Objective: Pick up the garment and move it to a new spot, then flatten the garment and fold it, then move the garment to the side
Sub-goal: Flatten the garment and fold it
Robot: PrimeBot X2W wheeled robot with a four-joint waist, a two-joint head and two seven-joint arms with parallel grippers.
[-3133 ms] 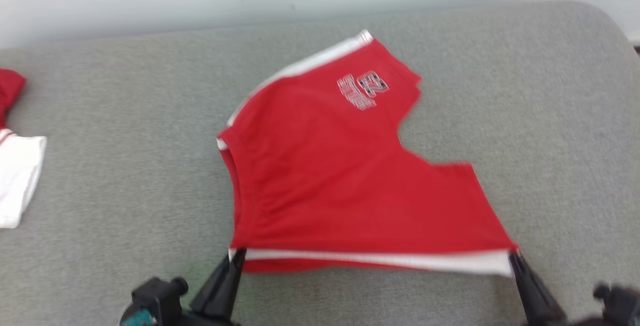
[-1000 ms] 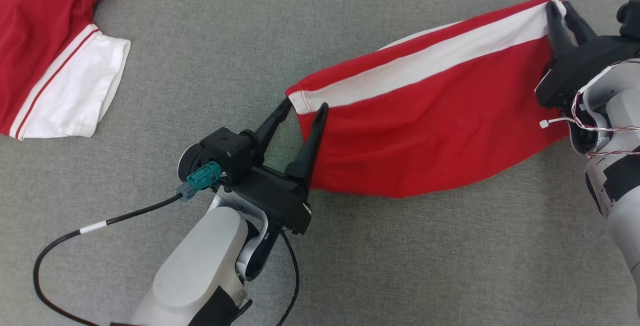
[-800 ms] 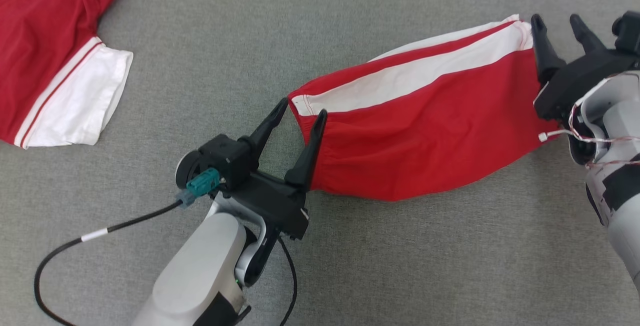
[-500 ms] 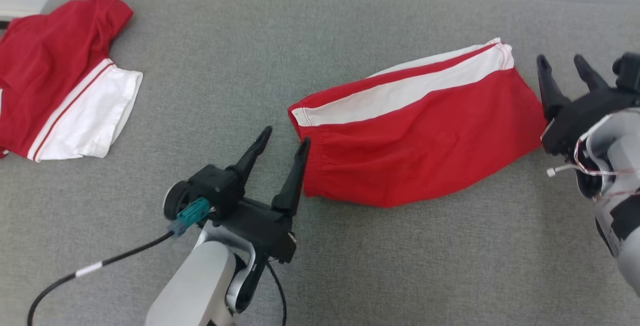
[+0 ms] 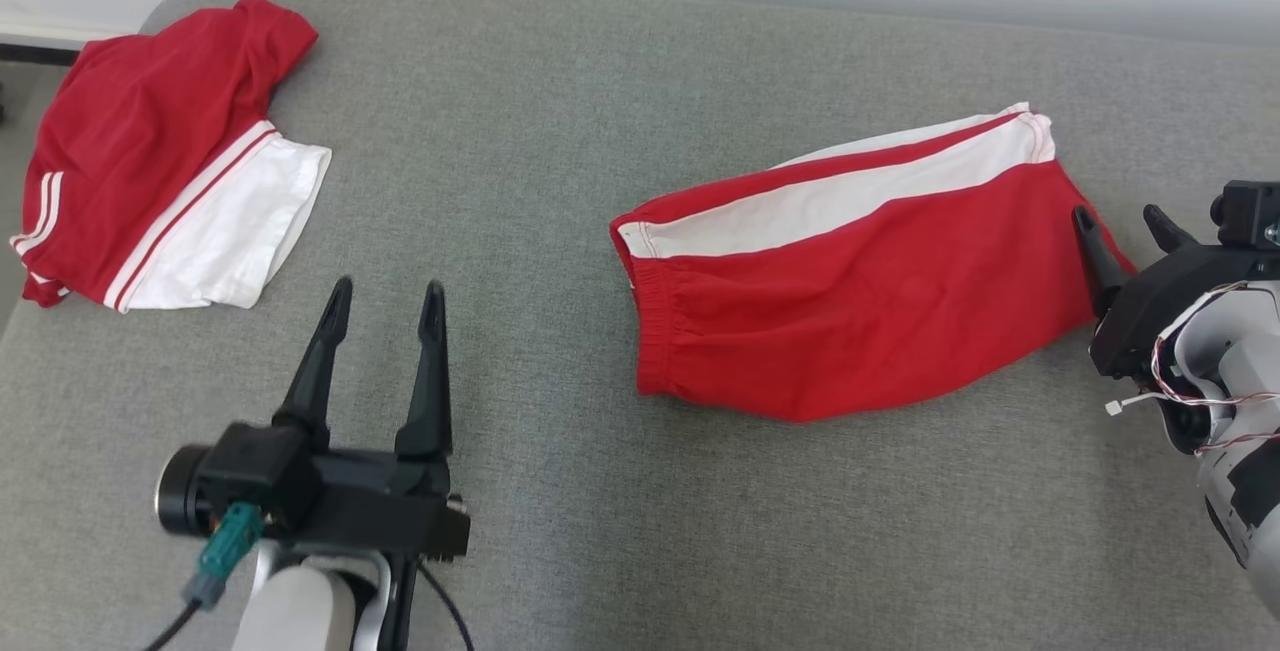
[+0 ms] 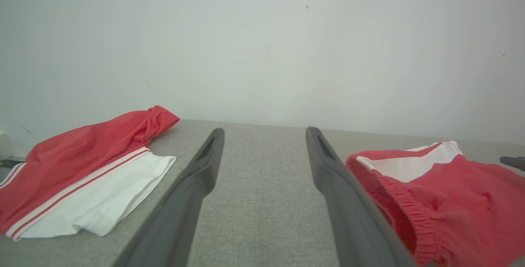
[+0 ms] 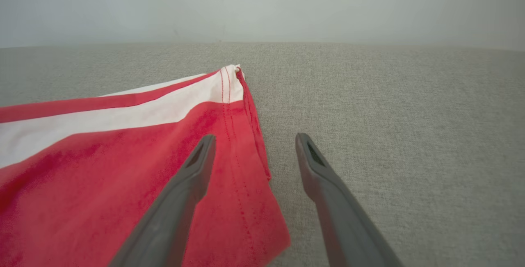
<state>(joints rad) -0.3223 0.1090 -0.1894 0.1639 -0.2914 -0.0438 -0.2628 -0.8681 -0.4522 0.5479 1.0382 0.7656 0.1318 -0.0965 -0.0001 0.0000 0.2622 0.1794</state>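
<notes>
Lying folded flat on grey cushion, right of centre: red shorts, held by neither gripper.
Left gripper spread wide, empty, fingers pointing forward, well left of waistband. Right gripper spread wide, empty, 1 finger over hem edge, contact unclear.

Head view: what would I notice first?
The bright red shorts with a white stripe pop out, lying on the grey cushion right of the middle. Another red and white garment sits at the far left. Both black grippers are open and empty: the left gripper at lower left, the right gripper at the shorts' right end.
</notes>
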